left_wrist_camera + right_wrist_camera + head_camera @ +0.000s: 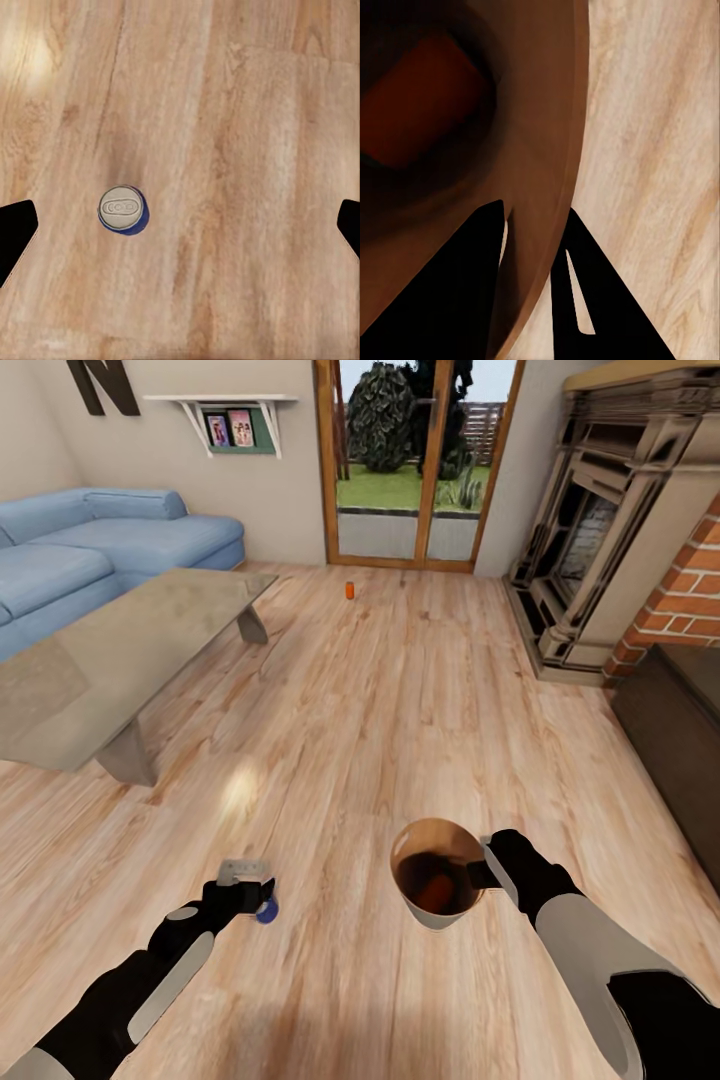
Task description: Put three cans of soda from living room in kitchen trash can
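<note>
The blue can (122, 209) stands upright on the plank floor (400, 700), pale top up, just under the left tool (252, 895). From the left wrist it sits nearer 1 dark fingertip (15, 232) than the other; the 2 tips are far apart at opposite edges of that view, so the tool is wide open and touches nothing. Bare planks lie all round this can, with open floor on every side.

Beside it, toward the robot's right, the bin (437, 875) hangs above the floor, held at its rim by the right tool (492, 872). From the right wrist, 1 finger (472, 292) lies inside the orange-brown wall and the other outside, pinched on the rim (556, 225). An orange can (437, 892) lies tilted in the bin's bottom.

A 2nd orange can (349, 590) stands upright far ahead on the floor, near the glass doors (420, 460) and well apart from everything else. The way to it is a broad clear strip of planks.

On the left the low worktop (120, 650) edges that strip, its corner near the far can's side, with the blue sofa (100, 550) behind. On the right the fireplace (610, 550) and a dark cabinet (680, 730) bound it.
</note>
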Motion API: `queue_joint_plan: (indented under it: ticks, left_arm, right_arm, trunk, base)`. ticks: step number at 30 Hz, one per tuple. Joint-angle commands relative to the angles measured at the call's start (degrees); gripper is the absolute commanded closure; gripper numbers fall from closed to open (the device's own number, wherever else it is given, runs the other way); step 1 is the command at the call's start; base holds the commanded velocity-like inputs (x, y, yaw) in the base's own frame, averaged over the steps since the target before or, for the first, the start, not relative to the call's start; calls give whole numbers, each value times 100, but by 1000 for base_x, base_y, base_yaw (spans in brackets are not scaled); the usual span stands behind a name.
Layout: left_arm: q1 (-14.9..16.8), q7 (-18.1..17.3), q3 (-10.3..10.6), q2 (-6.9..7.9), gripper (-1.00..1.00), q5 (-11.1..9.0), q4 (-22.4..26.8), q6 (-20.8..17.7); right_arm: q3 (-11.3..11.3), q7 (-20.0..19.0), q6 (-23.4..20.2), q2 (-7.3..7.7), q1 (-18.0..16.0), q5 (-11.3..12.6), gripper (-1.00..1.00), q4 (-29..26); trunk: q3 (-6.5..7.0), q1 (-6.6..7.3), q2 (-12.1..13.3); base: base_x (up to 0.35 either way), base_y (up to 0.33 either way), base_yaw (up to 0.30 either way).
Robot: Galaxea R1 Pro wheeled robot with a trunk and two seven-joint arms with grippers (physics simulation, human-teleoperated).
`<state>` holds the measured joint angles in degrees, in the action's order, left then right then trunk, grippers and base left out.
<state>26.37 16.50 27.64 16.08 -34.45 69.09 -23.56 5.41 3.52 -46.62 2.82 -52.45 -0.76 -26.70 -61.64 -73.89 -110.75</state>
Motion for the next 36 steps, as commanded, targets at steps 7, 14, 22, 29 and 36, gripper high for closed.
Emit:
queue_joint_plan:
  ticks: [7, 14, 22, 29, 36]
  left_arm:
    - [0, 2, 4, 0, -100, 0, 0, 0]
    - [0, 24, -11, 38, -100, -16, -16, -4]
    - [0, 48, -22, 51, -100, -24, -22, 0]
    - [0, 55, -72, 42, -100, -44, -148, 5]
    - [5, 66, -505, -13, -100, -16, -340, -208]
  right_arm:
    - [-5, -23, 3, 2, -2, 42, 100, -2]
    - [-5, -27, 3, 8, -2, 43, 100, 6]
    - [-5, -27, 3, 12, -2, 47, 100, 7]
    - [-5, -27, 1, 10, -2, 42, 100, 9]
    - [0, -27, 3, -12, 4, 36, 100, 26]
  trunk:
    - [1, 0, 0]
    - [1, 0, 0]
    - [1, 0, 0]
    - [1, 0, 0]
    - [1, 0, 0]
  base:
    - [231, 0, 0]
    - [46, 1, 0]
    - [104, 42, 0]
    - [14, 6, 0]
    - [3, 0, 0]
